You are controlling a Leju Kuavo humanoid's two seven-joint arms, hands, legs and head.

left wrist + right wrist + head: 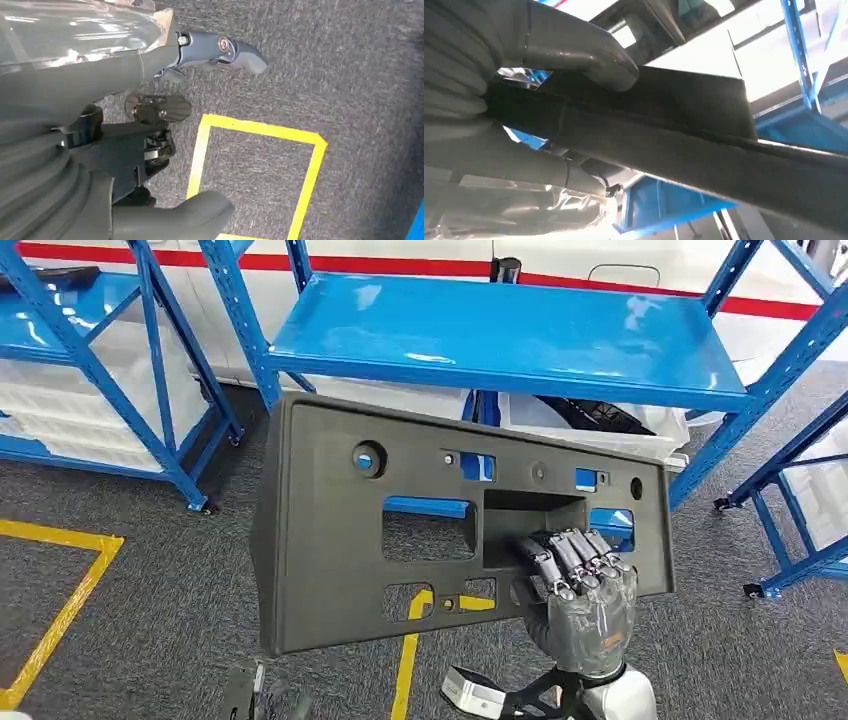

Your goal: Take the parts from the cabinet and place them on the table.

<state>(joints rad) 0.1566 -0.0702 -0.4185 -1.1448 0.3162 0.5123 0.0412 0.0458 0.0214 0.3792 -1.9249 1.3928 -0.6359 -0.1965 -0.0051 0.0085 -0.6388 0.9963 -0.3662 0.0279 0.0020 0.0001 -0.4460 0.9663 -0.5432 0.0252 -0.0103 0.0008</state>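
A large dark grey plastic panel [330, 540] with several cut-outs hangs in the air in front of the blue rack. My right hand [580, 595] grips it near its lower right, fingers hooked into the middle recess. In the right wrist view the thumb [574, 47] presses on the panel's dark edge [684, 145]. My left hand [165, 215] hangs beside my body above the grey carpet, its thumb and one finger [225, 50] apart, nothing in it.
A blue shelf [500, 330] of the rack stands bare right behind the panel. More blue racks [90, 370] flank it left and right. White bins lie under the shelf. Yellow tape lines [60, 610] mark the grey carpet.
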